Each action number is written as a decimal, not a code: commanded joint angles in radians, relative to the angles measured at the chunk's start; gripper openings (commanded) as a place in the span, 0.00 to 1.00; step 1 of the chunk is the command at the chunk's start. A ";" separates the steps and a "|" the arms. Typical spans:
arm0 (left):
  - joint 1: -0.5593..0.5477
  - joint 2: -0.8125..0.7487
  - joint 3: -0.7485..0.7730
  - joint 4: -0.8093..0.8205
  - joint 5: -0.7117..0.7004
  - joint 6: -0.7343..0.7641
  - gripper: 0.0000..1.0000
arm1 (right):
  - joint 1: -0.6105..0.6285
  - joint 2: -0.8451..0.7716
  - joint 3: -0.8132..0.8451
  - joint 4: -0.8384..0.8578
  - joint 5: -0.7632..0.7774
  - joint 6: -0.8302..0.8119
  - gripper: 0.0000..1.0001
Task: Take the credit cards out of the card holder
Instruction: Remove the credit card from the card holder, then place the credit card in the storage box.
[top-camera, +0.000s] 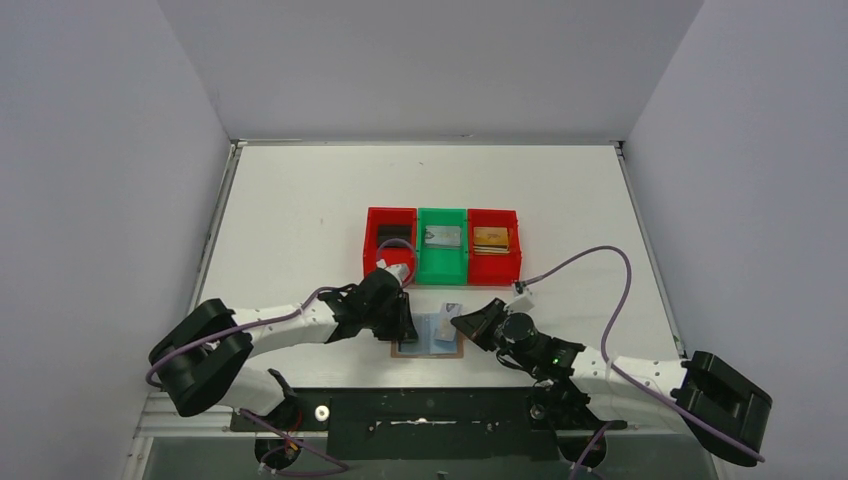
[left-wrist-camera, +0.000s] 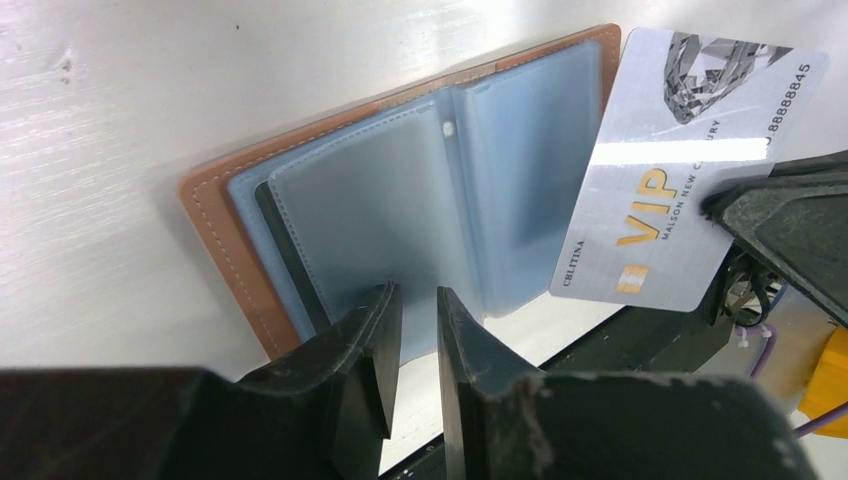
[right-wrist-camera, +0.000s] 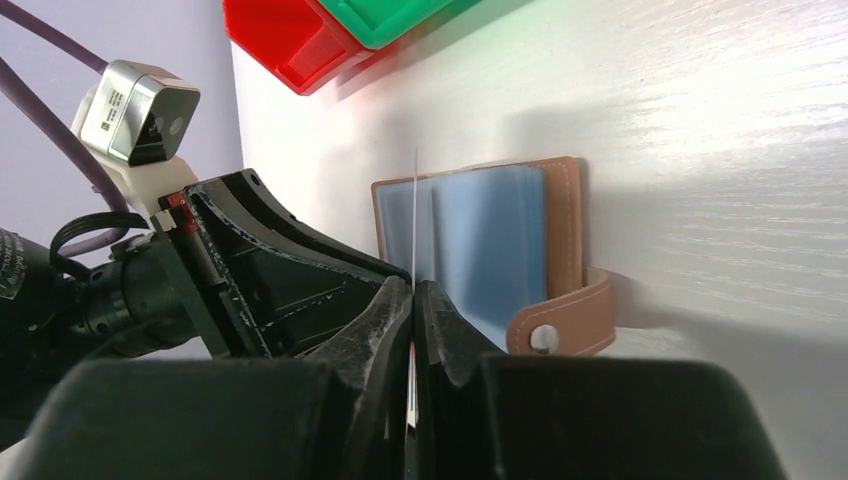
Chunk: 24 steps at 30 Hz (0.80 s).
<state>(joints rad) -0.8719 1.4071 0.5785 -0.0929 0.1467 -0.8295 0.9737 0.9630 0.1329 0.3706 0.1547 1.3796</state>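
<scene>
While tight in right hand, silver card, long axis along card holder spine.

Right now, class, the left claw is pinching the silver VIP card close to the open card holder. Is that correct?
No: the right claw pinches the silver VIP card close to the open card holder. The right wrist view shows it edge-on in that claw's grip; the left claw holds no card.

Several cards visible, three bins, one card holder.
</scene>
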 joint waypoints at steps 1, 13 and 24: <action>-0.003 -0.042 0.031 -0.079 -0.044 0.015 0.23 | -0.007 0.006 -0.031 0.148 0.044 -0.050 0.00; 0.021 -0.191 0.051 -0.178 -0.165 -0.002 0.49 | -0.001 0.055 -0.061 0.334 0.005 -0.160 0.00; 0.308 -0.401 0.063 -0.312 -0.077 0.105 0.70 | 0.023 0.051 -0.008 0.341 0.013 -0.352 0.00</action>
<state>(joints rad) -0.6533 1.0542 0.5861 -0.3218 0.0376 -0.7990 0.9798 1.0267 0.0685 0.6563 0.1444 1.1580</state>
